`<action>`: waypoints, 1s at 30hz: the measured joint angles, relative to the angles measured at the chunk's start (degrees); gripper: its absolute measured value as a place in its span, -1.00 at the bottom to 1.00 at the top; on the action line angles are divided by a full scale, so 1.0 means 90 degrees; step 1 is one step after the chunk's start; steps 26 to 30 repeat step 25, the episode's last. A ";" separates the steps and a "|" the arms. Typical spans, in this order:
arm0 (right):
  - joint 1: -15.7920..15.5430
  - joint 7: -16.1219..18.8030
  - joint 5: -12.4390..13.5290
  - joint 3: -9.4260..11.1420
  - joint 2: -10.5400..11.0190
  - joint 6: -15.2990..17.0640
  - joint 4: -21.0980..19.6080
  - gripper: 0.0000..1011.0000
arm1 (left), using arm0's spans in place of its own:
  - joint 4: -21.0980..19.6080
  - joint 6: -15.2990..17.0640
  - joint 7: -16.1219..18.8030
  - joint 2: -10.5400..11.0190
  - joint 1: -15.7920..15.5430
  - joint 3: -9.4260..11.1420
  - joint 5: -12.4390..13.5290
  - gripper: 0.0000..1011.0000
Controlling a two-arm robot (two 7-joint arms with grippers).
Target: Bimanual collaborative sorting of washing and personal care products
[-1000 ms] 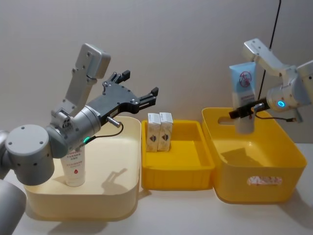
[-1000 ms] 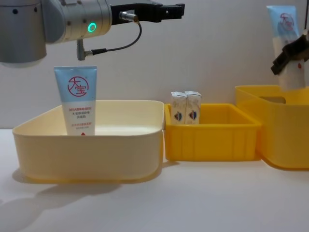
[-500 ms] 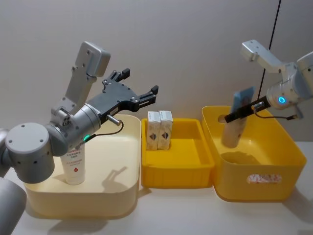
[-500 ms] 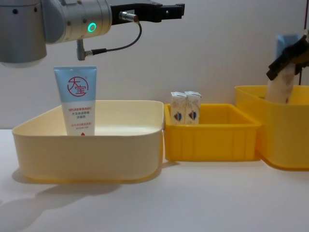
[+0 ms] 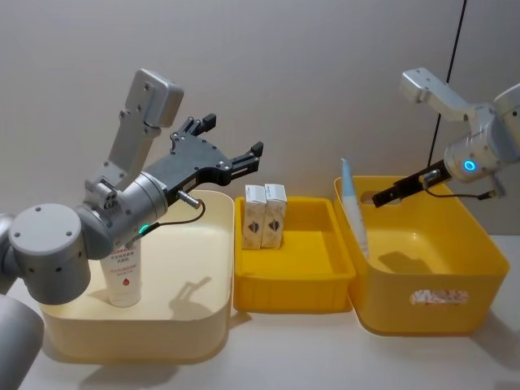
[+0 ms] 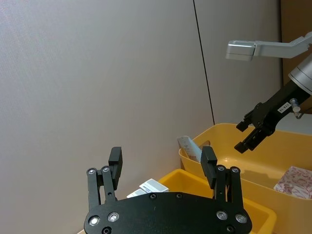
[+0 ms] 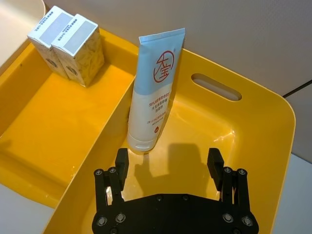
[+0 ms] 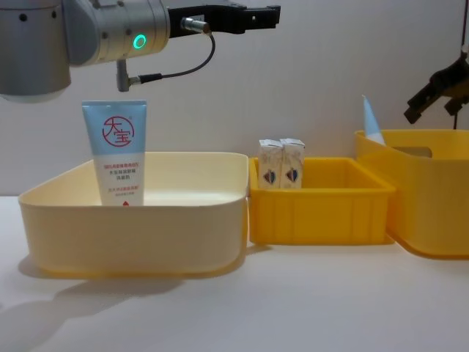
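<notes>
One white tube with a pale blue end and a red logo (image 5: 353, 207) (image 7: 153, 97) (image 8: 371, 121) leans against the left wall inside the large yellow bin (image 5: 479, 244). My right gripper (image 5: 386, 195) (image 7: 168, 158) (image 8: 429, 108) hangs open just above that bin, apart from the tube. A second tube (image 5: 123, 272) (image 8: 115, 154) stands upright in the cream bin (image 5: 187, 325). My left gripper (image 5: 233, 136) (image 6: 162, 156) (image 8: 256, 15) is open and empty, high over the cream bin's back right. Two small white cartons (image 5: 266, 215) (image 8: 282, 163) (image 7: 66, 44) stand in the small yellow bin (image 5: 292, 288).
The three bins sit side by side on the white table, cream at the left, small yellow in the middle, large yellow at the right. A white-and-red box (image 5: 439, 298) shows through the handle slot in the large bin's front wall. A grey wall stands close behind.
My right gripper has opened and let go of the tube, which tipped from upright in the grip to leaning on the bin's left wall. The left arm has not moved.
</notes>
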 joint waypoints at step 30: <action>0.0088 0.0060 -0.0013 -0.0026 -0.0038 -0.0029 0.0173 0.98 | 0.0000 0.0000 0.0000 0.0000 0.0000 0.0000 0.0000 0.98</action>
